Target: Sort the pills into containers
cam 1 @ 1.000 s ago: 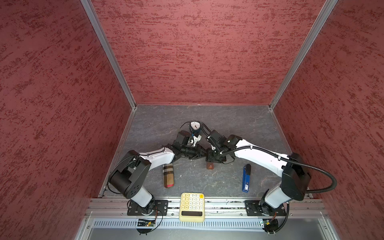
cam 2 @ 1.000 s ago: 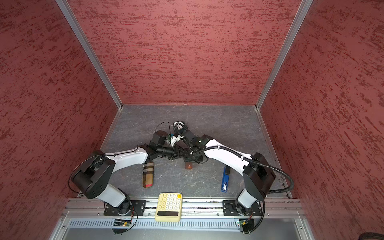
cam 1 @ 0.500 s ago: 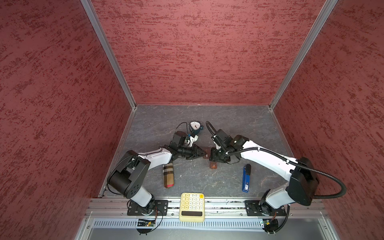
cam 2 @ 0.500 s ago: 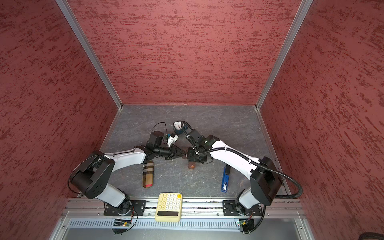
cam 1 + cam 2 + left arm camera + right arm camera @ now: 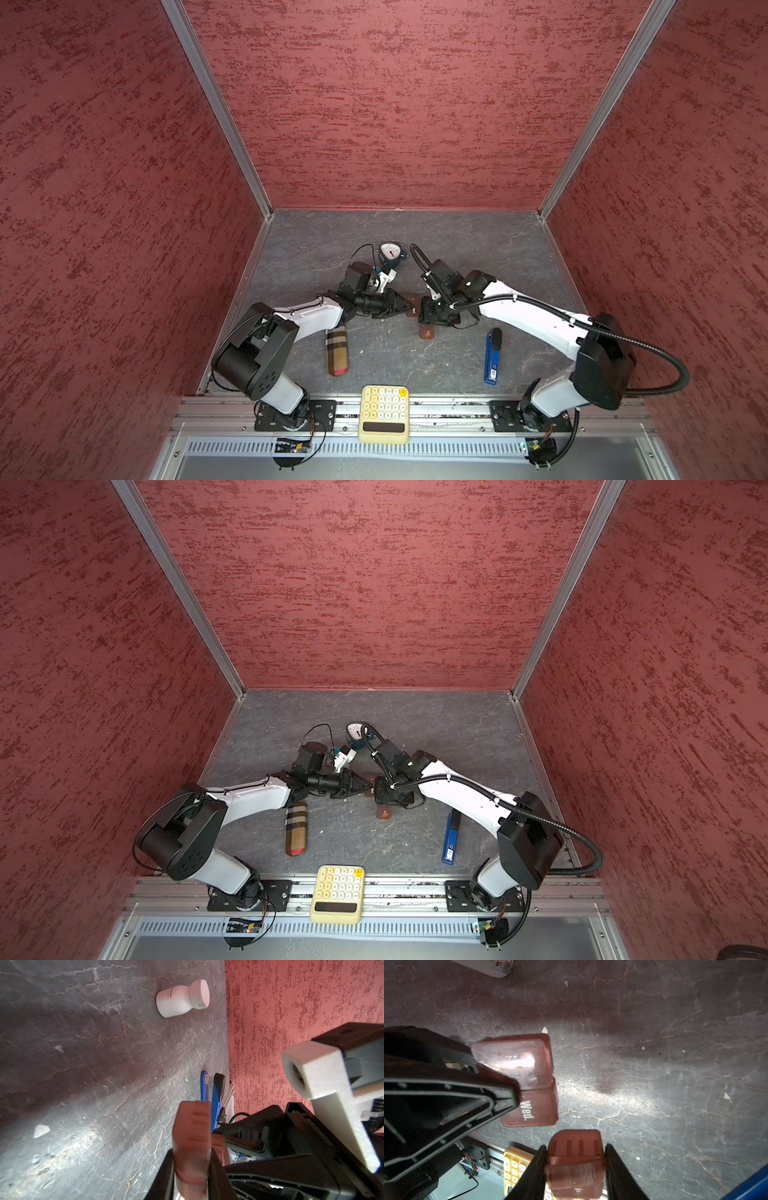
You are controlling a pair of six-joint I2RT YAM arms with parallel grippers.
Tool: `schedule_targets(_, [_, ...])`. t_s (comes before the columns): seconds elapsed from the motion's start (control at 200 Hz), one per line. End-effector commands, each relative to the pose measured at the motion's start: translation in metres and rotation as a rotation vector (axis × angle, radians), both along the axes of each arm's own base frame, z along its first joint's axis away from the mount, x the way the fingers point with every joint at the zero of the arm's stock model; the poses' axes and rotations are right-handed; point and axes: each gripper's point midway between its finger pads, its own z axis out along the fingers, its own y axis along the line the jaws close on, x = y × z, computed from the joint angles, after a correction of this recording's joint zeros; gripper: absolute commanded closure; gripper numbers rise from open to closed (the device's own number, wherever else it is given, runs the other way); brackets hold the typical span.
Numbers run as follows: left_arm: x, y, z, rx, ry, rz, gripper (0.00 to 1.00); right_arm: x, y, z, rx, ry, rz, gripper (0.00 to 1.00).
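- Left gripper (image 5: pixel 192 1149) pinches one pill-box piece (image 5: pixel 191 1118); right gripper (image 5: pixel 575 1147) pinches the other piece (image 5: pixel 575 1174), just apart.
- The split looks done; next, likely: set both on the worktop (image 5: pixel 457 249), open a cell (image 5: pixel 533 1109).

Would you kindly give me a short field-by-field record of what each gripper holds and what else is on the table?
left gripper: shut on the pill-box piece marked Wed.
right gripper: shut on the other pill-box piece
pieces: apart, not joined
table: plaid case, blue tool, dial gauge, white bottle
front edge: yellow calculator
loose bits: white specks, perhaps pills, too small to confirm
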Motion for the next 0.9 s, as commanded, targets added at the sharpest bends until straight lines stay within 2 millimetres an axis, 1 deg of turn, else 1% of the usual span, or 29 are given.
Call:
schedule_targets(0.0, [0.0, -0.003, 0.006, -0.016, -0.025, -0.008, 1.0, 0.003, 0.004, 0.003, 0.022, -0.007, 0.006, 0.58])
schedule_targets(0.215, [0.001, -0.007, 0.007, -0.021, -0.024, -0.007, 1.0, 0.004, 0.012, 0.007, 0.056, -0.011, 0.01, 0.57])
schedule_targets(0.361, [0.002, -0.008, 0.006, -0.019, -0.027, -0.004, 1.0, 0.004, 0.014, 0.004, 0.052, -0.005, 0.015, 0.58])
schedule_targets(0.421, [0.002, -0.008, 0.003, -0.007, -0.024, 0.0, 1.0, 0.004, 0.014, 0.003, 0.05, -0.002, 0.015, 0.58])
schedule_targets(0.606, [0.004, -0.008, -0.014, 0.046, -0.007, 0.013, 1.0, 0.004, 0.012, 0.001, 0.039, 0.0, 0.012, 0.58])
schedule_targets(0.756, [0.007, -0.008, -0.032, 0.095, 0.001, 0.023, 1.0, 0.003, 0.009, -0.003, 0.019, 0.004, 0.004, 0.58])
schedule_targets(0.897, [0.011, -0.008, -0.053, 0.127, 0.021, 0.034, 1.0, 0.003, 0.005, -0.008, -0.002, 0.012, -0.004, 0.58])
